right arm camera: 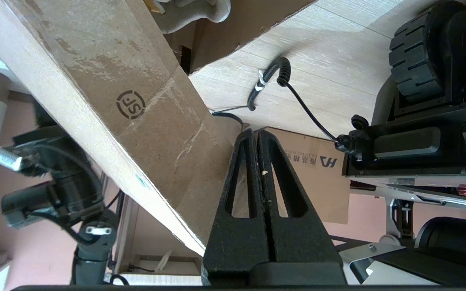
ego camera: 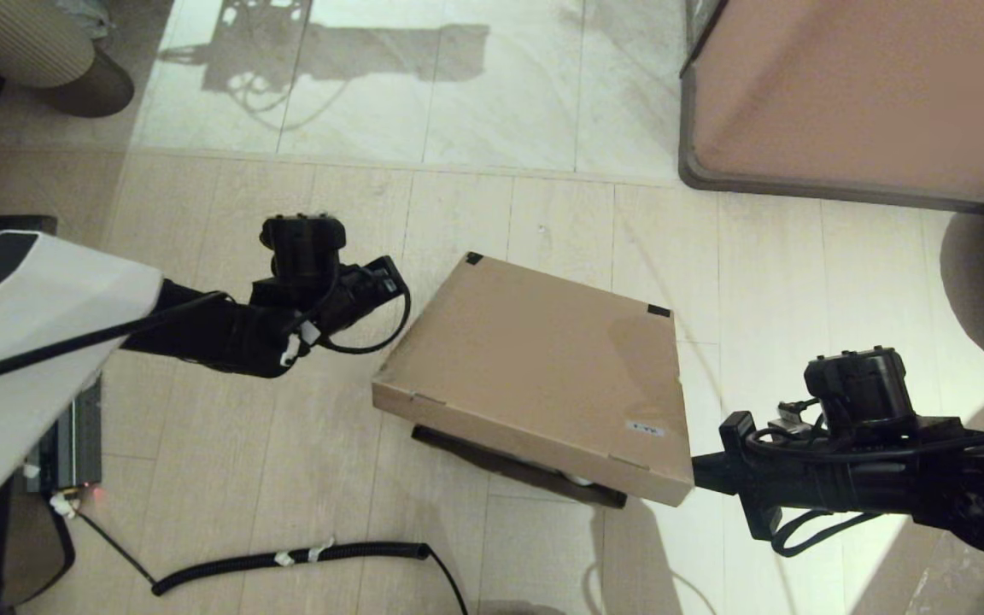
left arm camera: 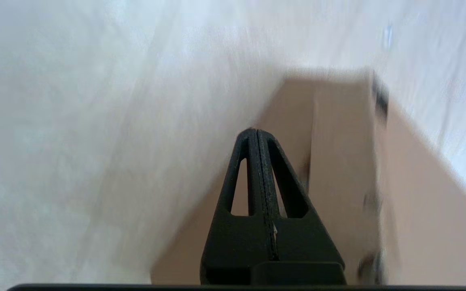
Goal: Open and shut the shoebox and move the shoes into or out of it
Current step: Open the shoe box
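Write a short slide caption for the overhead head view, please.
Right gripper, jaws shut, props the shoebox lid up from beneath its corner; left gripper hovers beside the box.

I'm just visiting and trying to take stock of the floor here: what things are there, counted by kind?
Plain brown cardboard shoebox, lid lifted at the front: 1
Black robot end effectors, left end effector and right end effector, both shut: 2
Black coiled cable on the floor: 1
Large pinkish-brown cabinet: 1
Total: 5

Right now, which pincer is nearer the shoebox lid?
Right. The right pincer is shut, its tip under the raised shoebox lid at a front corner; the left pincer hangs shut beside its far side.
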### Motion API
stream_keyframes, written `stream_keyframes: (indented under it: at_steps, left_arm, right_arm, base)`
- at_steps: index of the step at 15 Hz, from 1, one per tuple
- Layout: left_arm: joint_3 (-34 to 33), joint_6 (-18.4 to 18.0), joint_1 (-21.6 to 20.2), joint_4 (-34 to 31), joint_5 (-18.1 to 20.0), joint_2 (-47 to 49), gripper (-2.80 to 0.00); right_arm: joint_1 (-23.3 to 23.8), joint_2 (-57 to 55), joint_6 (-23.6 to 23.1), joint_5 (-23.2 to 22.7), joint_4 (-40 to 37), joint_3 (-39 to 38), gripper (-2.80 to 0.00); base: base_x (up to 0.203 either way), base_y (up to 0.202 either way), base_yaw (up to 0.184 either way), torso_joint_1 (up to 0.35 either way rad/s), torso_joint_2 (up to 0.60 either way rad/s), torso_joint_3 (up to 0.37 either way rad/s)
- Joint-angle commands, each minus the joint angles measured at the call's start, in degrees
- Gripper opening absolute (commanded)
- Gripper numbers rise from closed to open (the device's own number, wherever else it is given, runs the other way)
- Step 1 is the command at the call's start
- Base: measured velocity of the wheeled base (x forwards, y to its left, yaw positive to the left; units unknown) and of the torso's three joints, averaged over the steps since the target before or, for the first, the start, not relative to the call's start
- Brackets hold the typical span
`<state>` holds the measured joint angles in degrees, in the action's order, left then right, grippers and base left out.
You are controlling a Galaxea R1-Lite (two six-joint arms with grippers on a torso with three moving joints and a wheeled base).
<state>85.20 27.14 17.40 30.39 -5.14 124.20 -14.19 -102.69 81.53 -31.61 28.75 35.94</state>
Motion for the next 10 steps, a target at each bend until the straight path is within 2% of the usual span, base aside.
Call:
stream_keyframes:
  at_steps: [1,2,6,10]
  left_arm:
    - [2.3,1.5,-1.3,0.2,-0.3,-1.2,-2.8]
    - [3.2,2.5,-2.0,0.0,-0.4,-1.8,-2.8]
    - [3.0,2.6,-5.0,-0.8,-0.6,-3.1,-2.8]
    - [1.1,2.6,-5.7,-2.1,-1.6,-2.8,-2.8]
  right_arm:
    - [0.0,-0.1,0.5,-0.3,0.2,0.0,-2.8]
    - [0.0,-0.1,0.5,-0.3,0.2,0.0,-2.8]
    - [0.0,-0.1,0.6,-0.3,2.0,0.0,-2.8]
    - [0.0,0.4,1.1,-0.4,2.7,1.9,-2.8]
  base:
    - [0.0,0.0,0.0,0.0,0.0,0.0]
    - [0.0,0.0,0.0,0.0,0.0,0.0]
    - [0.0,0.0,0.0,0.0,0.0,0.0]
    - [0.0,0.0,0.0,0.0,0.0,0.0]
